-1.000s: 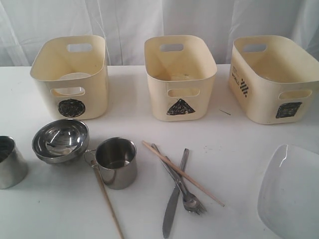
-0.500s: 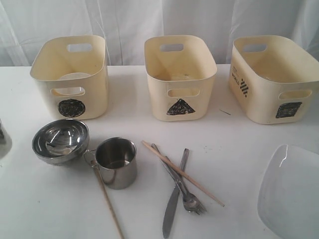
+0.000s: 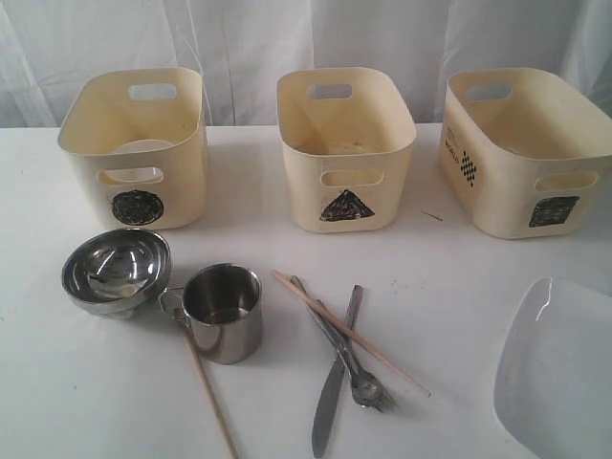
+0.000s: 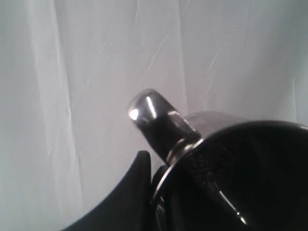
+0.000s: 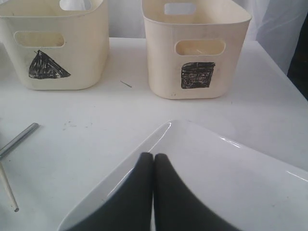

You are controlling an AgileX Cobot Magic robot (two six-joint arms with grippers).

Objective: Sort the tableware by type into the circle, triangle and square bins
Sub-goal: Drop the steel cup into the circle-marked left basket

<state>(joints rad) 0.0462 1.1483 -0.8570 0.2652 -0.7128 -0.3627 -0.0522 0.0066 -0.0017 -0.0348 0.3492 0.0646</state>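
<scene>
Left gripper [image 4: 158, 190] held steel cup [image 4: 250, 178] before curtain [image 4: 72, 72]. Right gripper [image 5: 153, 160]: jaws were pressed together, empty, by white plate [image 3: 564, 373], exterior view's lower right.

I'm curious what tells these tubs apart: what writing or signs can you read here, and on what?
Black scribbled circle: front of left tub.
Black scribbled triangle: front of middle tub.
Black scribbled square: front of right tub.
Side sticker on right tub: chequered patch and small print, too blurred to read.
</scene>
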